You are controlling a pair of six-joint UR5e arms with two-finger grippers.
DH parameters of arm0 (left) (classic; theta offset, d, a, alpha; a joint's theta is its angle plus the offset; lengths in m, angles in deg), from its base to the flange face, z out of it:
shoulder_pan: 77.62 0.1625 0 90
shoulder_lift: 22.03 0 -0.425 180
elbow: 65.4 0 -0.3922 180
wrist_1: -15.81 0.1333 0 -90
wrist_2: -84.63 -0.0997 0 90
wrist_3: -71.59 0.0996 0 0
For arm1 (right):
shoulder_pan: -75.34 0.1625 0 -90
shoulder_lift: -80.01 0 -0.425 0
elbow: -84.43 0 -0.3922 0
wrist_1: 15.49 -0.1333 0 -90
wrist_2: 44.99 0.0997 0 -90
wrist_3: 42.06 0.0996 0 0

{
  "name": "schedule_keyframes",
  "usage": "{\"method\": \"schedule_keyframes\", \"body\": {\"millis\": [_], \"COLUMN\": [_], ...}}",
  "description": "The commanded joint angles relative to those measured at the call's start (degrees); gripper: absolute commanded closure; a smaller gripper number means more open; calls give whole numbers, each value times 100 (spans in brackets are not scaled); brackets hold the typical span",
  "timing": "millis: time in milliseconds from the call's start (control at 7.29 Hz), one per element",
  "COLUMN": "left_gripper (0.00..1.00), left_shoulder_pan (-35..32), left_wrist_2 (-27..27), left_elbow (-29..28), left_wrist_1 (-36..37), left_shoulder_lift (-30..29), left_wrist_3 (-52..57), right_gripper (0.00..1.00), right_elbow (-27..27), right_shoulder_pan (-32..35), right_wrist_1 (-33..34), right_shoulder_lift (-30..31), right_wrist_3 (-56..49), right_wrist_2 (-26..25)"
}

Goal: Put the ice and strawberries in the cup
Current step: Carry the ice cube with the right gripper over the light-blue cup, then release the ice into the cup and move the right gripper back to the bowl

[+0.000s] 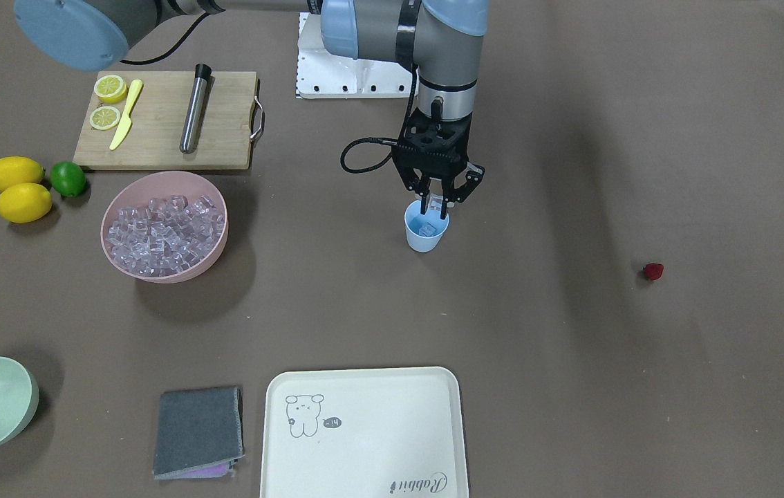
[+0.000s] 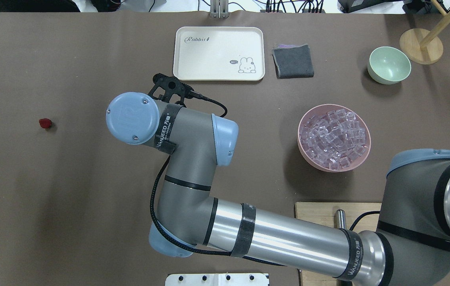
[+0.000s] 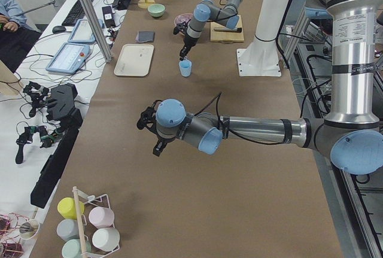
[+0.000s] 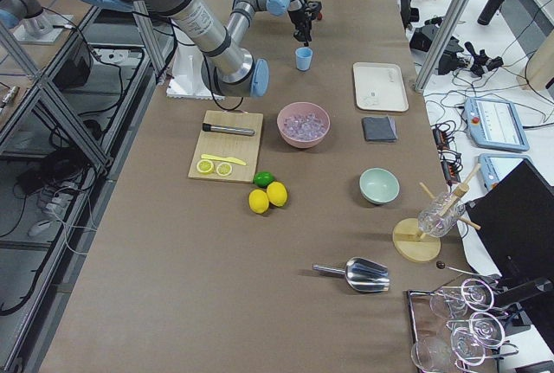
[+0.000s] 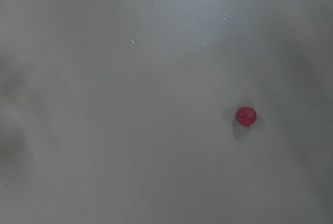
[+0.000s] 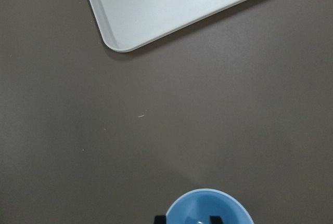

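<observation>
1 cube of ice (image 1: 436, 202) poised over the cup (image 1: 425, 236)
The right gripper (image 1: 435, 206) clamps it just above the rim for a straight drop; the strawberry (image 1: 653, 271) lies well apart; the left gripper is empty, but whether it is open or closed I cannot tell

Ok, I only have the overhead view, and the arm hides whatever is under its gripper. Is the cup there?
Observer: Yes. In the front view the cup stands upright directly under the right gripper.
Operator: Any ice in it?
Observer: One clear cube looks to lie inside. Another ice cube seems pinched between the fingers just above the rim.
</observation>
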Motion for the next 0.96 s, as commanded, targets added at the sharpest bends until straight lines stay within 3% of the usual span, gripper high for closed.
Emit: {"method": "schedule_keyframes", "body": {"millis": [0,137,412,824], "left_gripper": [1,1,1,1], "left_shoulder_pan": [0,0,0,0], "left_wrist_2": [3,3,3,-6], "left_elbow": [-5,4,4,4], "left_wrist_1": [0,0,0,-18], "left_shoulder_lift": [5,5,5,5], "left_wrist_3": [3,3,12,12], "right_gripper": [27,3,1,2], "right_elbow": [-121,-130,-505,-1603], "right_shoulder_pan": [38,56,143,643], "right_wrist_1": [-7,-7,-7,28], "right_shoulder_lift": [45,53,288,1306], "right_wrist_3": [-22,-22,-74,-837], "right_wrist_2": [-4,-4,84,891]}}
